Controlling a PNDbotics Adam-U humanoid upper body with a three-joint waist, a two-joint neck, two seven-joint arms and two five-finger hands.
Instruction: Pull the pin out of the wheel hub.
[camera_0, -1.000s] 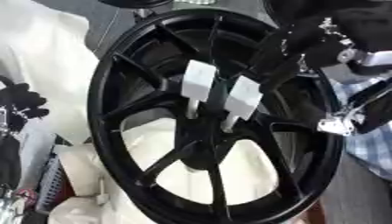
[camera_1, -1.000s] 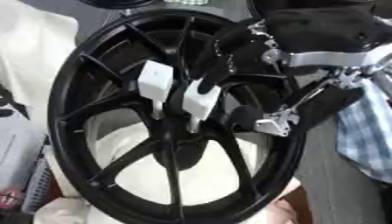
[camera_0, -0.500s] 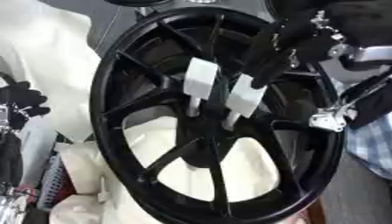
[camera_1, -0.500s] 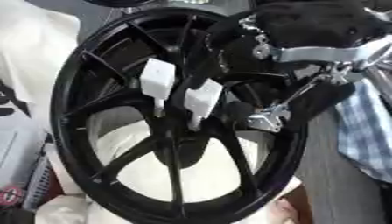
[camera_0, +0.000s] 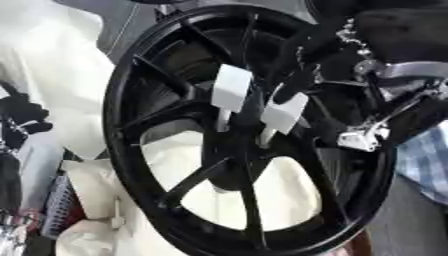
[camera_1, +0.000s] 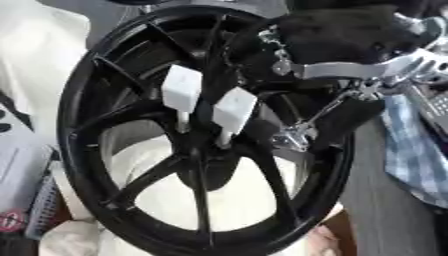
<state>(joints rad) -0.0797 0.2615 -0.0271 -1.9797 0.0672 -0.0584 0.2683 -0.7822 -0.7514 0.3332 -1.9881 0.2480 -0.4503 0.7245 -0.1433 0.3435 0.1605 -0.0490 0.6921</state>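
Most of both views is filled by a black wheel (camera_0: 166, 125) lying nearly flat, its thin spokes running in to a dark centre; its lower rim is cut off by the picture edge. Behind it, pale cloth (camera_0: 52, 65) shows through the gaps between spokes, though what it covers cannot be made out. From the upper right the right hand (camera_1: 350, 37) reaches in over the wheel's upper right part, a black bulk with silver brackets; its fingers (camera_0: 297, 80) point down toward the middle, but dark hand against dark wheel leaves it impossible to tell whether they are straight or curled, or whether they touch anything. Two white chunky blocks stand near the centre, each on a thin pale stem going into the hub: the left pin (camera_0: 230, 95) and the right pin (camera_0: 282, 114), the latter just below the fingertips. At the left edge the left hand (camera_0: 22, 120) shows only as a dark blurred shape.
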